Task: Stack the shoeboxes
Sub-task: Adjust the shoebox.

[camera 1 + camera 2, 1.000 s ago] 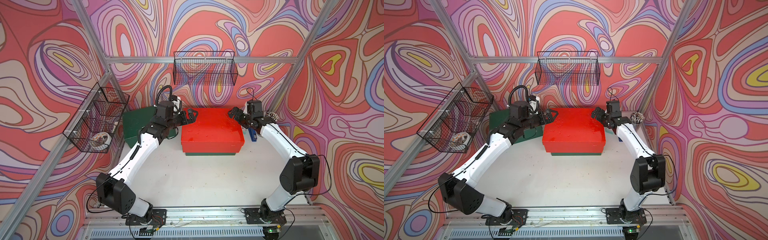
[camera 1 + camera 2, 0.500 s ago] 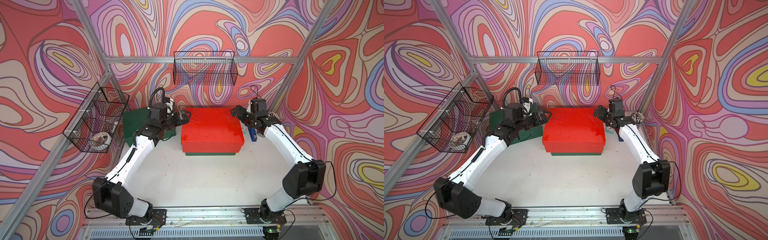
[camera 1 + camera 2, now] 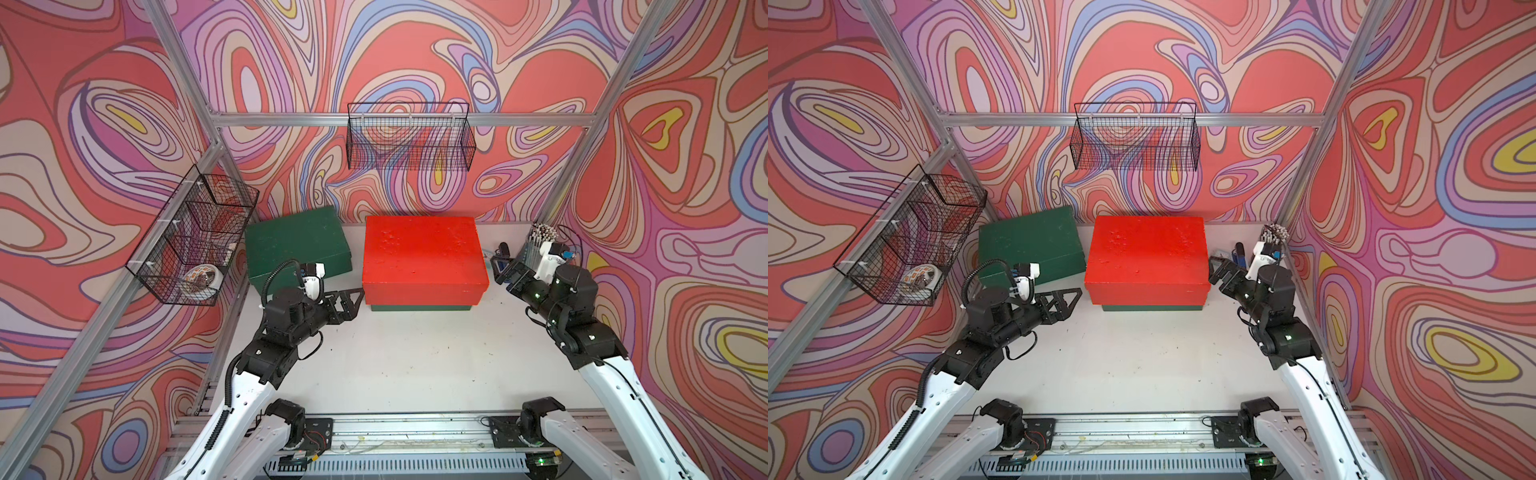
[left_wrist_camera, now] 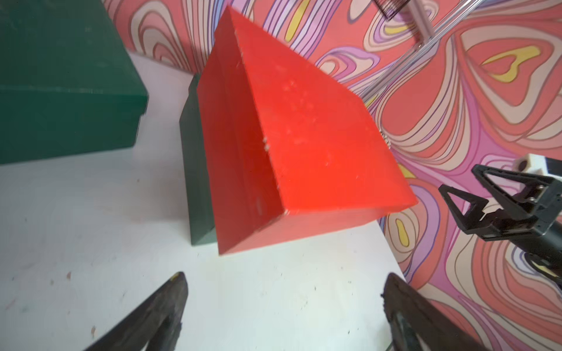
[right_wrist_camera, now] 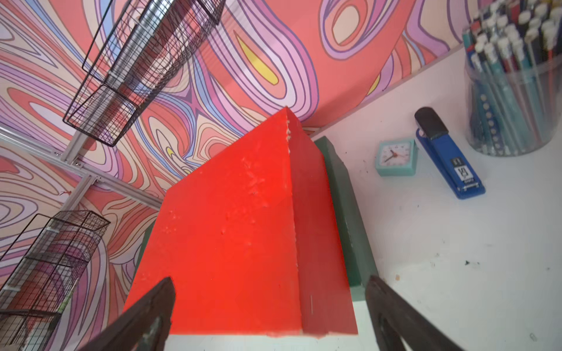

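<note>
No writing legible, label on the blue stapler [image 5: 447, 155] too blurred to read; red shoebox [image 3: 422, 249] stacked on a green shoebox [image 3: 419, 308] at far centre of the bench [image 3: 415, 353], second green shoebox [image 3: 297, 243] just left, left fingers [image 4: 164, 310] and right fingers [image 5: 392, 313] spread wide, empty, flanking the stack's near corners, touching nothing.

Table [image 3: 415, 353] is carrying 3 boxes: 2 green (side green box [image 3: 295, 245], bottom green box [image 3: 419, 308]) + 1 red box [image 3: 419, 253]. 2 baskets are hanging: back basket [image 3: 409, 141], side basket [image 3: 195, 245], the latter holding 1 tape roll [image 3: 202, 279]. Also sitting on it: 1 stapler [image 5: 450, 164], 1 clock [image 5: 395, 159], 1 pencil cup [image 5: 511, 121]. Pencils are crowding it, no. unclear. 2 grippers are showing: left gripper [image 3: 356, 302], right gripper [image 3: 498, 270].
</note>
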Motion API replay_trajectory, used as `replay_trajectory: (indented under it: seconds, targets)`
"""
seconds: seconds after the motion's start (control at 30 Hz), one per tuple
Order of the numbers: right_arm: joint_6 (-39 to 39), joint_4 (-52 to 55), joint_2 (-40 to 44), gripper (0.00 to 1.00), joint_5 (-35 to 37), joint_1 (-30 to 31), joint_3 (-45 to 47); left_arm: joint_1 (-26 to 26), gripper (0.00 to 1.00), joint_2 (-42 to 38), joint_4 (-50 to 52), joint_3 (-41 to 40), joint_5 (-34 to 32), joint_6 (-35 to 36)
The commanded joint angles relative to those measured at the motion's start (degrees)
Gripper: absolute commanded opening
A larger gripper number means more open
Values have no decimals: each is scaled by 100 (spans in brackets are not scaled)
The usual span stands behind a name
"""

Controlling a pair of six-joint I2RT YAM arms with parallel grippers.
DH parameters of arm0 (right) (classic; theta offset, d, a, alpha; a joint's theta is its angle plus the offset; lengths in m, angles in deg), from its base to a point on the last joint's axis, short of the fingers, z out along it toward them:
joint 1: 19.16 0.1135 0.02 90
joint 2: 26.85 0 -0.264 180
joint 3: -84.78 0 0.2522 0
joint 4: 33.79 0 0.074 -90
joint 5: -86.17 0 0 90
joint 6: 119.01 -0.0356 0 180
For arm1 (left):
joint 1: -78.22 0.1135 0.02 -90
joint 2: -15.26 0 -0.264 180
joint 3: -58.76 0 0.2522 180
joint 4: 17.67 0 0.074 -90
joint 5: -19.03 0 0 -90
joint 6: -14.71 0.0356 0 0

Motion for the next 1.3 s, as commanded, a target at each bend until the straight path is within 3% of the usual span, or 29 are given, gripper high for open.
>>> replay_trajectory:
  seconds: [0.0,0.13,0.33,0.7,1.27]
  targets:
    - [-192,-459,427,98,-527,-31,651,15,100,-424,-346,-379,234,-64]
    - [-311,-695,602,98,-762,-29,1222,14,100,-430,-469,-726,263,-34]
    - [-254,-785,13,97,-838,-31,1281,13,100,192,-1046,-950,522,-144]
    - [-203,-1096,-601,97,-496,-31,1333,10,100,1358,-1722,-609,661,-230]
    - [-256,-1521,-1345,97,-368,-31,1272,15,100,2367,-1816,-75,430,-98]
